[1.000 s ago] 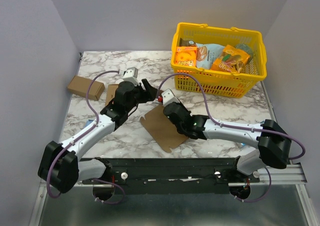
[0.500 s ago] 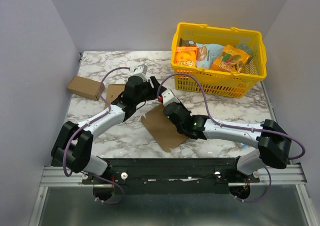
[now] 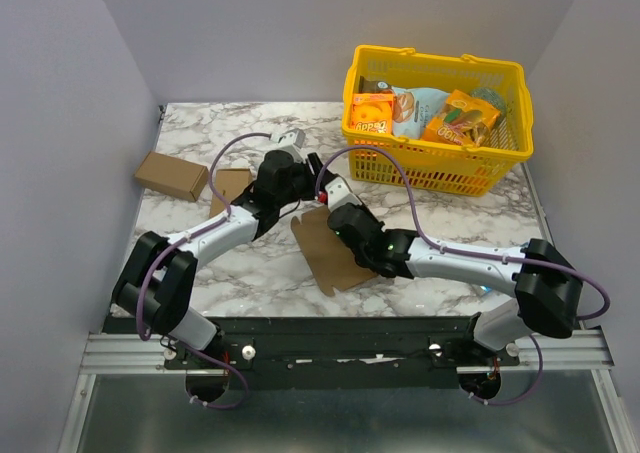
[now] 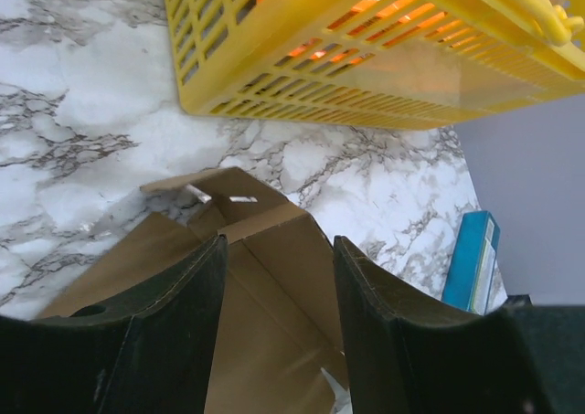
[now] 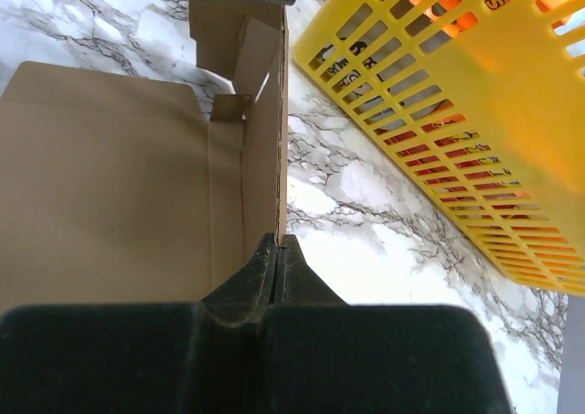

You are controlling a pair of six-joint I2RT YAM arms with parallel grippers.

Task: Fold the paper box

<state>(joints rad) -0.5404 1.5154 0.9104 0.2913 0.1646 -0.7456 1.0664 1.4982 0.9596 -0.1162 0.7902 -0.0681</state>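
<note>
Small carton [image 3: 171, 176]: far left of the bench [image 3: 460, 223], well apart from the work; not part of the task.
Left arm [image 3: 215, 235]: reaches forward and inward, wrist bent down over the far left corner of the sheet.
Left gripper [image 4: 277, 249]: jaws part open and holding nothing, with the raised corner flap in the gap between them.
Paper box [image 3: 325, 258]: mid-bench between the two grippers. It is mostly flat, with one side panel stood up along its crease.
Handling, judged: light, thin and stiff along the panels, and it hinges readily at the scores. It bends or tears if pinched hard, so it is best held at a panel edge close to a crease.
Right gripper [image 5: 277, 249]: closed tight on the top edge of the upright side panel.
Right arm [image 3: 460, 263]: stretched low across the bench towards the left.
Yellow basket [image 3: 440, 173]: far right, near the box but apart from it.
</note>
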